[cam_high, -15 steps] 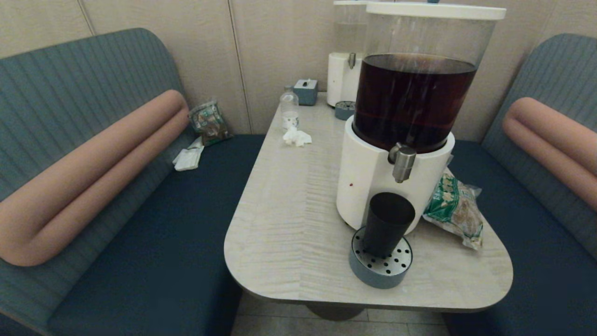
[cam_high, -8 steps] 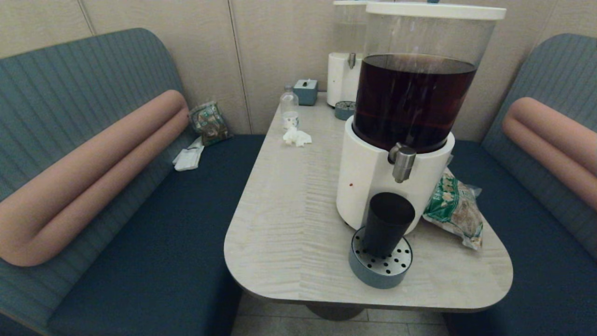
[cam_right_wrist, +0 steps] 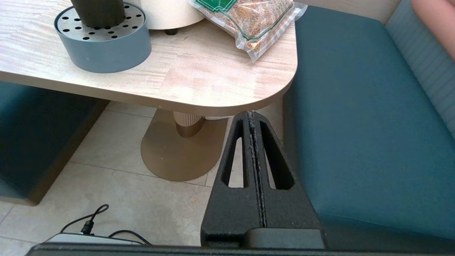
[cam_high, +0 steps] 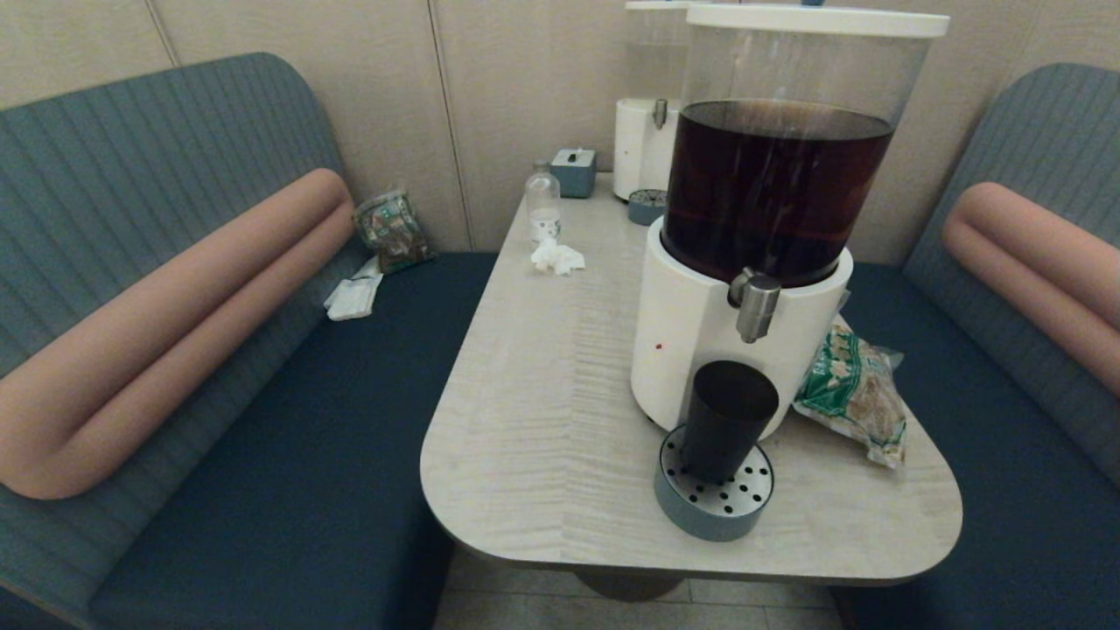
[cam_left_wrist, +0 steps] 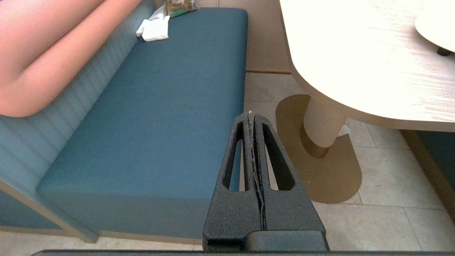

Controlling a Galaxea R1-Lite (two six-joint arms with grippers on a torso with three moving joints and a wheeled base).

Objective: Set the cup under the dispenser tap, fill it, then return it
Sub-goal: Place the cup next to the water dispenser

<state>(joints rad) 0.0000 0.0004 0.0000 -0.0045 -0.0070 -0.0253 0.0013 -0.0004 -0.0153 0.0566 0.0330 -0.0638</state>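
The small matte black tapered cup (cam_high: pixel 728 420) stands upright on the round grey perforated drip tray (cam_high: pixel 715 503) against the big white-based dispenser, directly below its stubby brushed-steel tap (cam_high: pixel 754 304). No liquid is running, and I can't see into the cup. Both arms hang low, in front of the pale wooden table (cam_high: pixel 542 420) that carries the dispenser: the left gripper (cam_left_wrist: pixel 253 117) and the right gripper (cam_right_wrist: pixel 251 115) are each pressed fully closed, holding nothing. Placing looks done; filling seems next, which calls for an arm to rise and work the tap.
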